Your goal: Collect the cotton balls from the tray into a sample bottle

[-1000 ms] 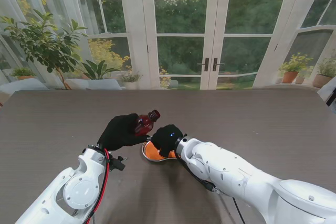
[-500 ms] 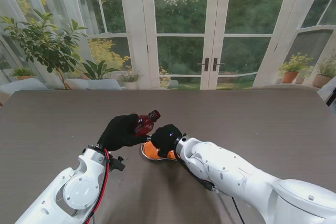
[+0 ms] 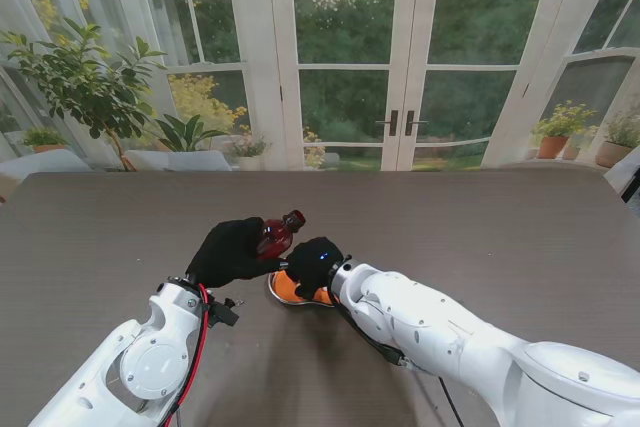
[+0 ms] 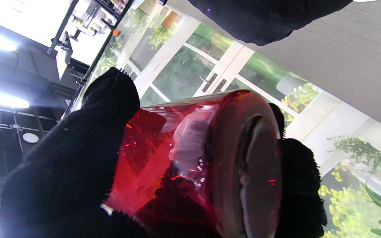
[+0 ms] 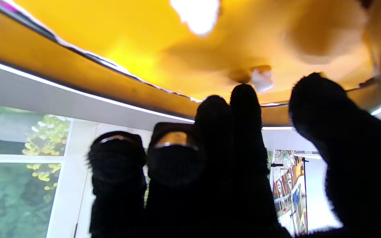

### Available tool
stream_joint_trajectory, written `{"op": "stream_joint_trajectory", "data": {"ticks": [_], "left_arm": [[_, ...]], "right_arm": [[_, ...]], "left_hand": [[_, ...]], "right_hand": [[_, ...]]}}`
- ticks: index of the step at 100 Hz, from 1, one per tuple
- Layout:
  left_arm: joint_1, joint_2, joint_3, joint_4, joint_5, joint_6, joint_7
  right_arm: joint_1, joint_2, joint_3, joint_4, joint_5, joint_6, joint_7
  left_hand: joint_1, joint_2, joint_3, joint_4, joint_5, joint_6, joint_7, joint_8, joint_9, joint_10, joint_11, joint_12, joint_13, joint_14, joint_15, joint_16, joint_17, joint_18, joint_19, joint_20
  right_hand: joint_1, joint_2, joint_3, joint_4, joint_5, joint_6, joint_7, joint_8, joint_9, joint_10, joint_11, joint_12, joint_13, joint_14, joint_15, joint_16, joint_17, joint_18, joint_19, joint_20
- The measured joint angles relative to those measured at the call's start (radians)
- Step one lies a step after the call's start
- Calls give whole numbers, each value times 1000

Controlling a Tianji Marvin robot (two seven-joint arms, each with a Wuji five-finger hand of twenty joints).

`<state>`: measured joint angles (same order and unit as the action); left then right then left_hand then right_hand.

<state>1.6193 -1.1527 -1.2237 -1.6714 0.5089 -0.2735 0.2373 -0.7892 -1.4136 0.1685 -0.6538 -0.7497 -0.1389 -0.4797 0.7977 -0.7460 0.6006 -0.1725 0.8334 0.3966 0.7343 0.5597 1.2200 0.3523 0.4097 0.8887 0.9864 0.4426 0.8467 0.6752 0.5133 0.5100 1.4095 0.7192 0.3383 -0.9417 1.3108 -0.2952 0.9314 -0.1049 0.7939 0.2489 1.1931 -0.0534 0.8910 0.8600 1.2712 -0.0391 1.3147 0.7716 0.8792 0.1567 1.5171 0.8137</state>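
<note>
Stand view: left hand [image 3: 235, 250] grips the bottle [image 3: 276, 234]; right hand [image 3: 312, 264] over the tray [image 3: 283, 289], grasp unclear—pinch one ball [image 5: 261, 79] gently.

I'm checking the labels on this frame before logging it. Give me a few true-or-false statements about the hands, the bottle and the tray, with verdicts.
1. The left hand holds the red bottle. True.
2. The bottle stands upright on the table. False: it is lifted and tilted, its neck pointing away from me and to the right.
3. The right hand is over the orange tray. True.
4. The tray lies at the far right edge of the table. False: it sits near the middle, just nearer to me than the bottle.
5. The right wrist view shows the right hand's fingers reaching toward a small white piece in the tray. True.
</note>
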Motion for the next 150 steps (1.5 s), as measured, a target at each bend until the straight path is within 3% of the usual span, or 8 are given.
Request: {"op": "stream_joint_trajectory", "data": {"ticks": [19,90,107,122,150], "left_arm": [[1,0,0,-1,-1,1,0],[1,1,1,-1,-7,3,-7],[1,1,1,-1,-9,3,-7],[0,1,3,-1,-11,3,-8],[-1,1,4,-1,-12,4,-11]], "right_arm": [[1,-2,-4,1,0,0,2],[5,9,-1,-22,4,6,46],[5,14,4,-31,4,8,57],[4,16,7,-30,4,11,50],[4,18,9,-29,3,14,47]], "left_hand": [[0,0,0,0,0,0,0,0,0,0,0,0,0,0,0,0,0,0,0,0],[0,0,0,0,0,0,0,0,0,0,0,0,0,0,0,0,-1,0,0,0],[0,0,0,0,0,0,0,0,0,0,0,0,0,0,0,0,-1,0,0,0],[0,0,0,0,0,0,0,0,0,0,0,0,0,0,0,0,-2,0,0,0],[0,0,0,0,0,0,0,0,0,0,0,0,0,0,0,0,-2,0,0,0]], "right_hand": [[21,0,0,-54,-3,-14,74,-53,0,0,0,0,0,0,4,0,0,0,1,0],[51,23,0,-65,-15,0,161,-104,1,0,-1,0,0,0,8,1,0,1,3,0],[-14,25,0,13,-14,27,47,61,0,0,-1,-1,0,0,8,1,1,1,3,0],[-11,24,0,23,-26,38,-20,71,-2,0,-1,-1,0,-1,8,1,1,1,3,0],[-11,10,0,23,-28,38,-21,73,-11,0,-1,-2,0,-2,8,1,1,1,3,0]]}}
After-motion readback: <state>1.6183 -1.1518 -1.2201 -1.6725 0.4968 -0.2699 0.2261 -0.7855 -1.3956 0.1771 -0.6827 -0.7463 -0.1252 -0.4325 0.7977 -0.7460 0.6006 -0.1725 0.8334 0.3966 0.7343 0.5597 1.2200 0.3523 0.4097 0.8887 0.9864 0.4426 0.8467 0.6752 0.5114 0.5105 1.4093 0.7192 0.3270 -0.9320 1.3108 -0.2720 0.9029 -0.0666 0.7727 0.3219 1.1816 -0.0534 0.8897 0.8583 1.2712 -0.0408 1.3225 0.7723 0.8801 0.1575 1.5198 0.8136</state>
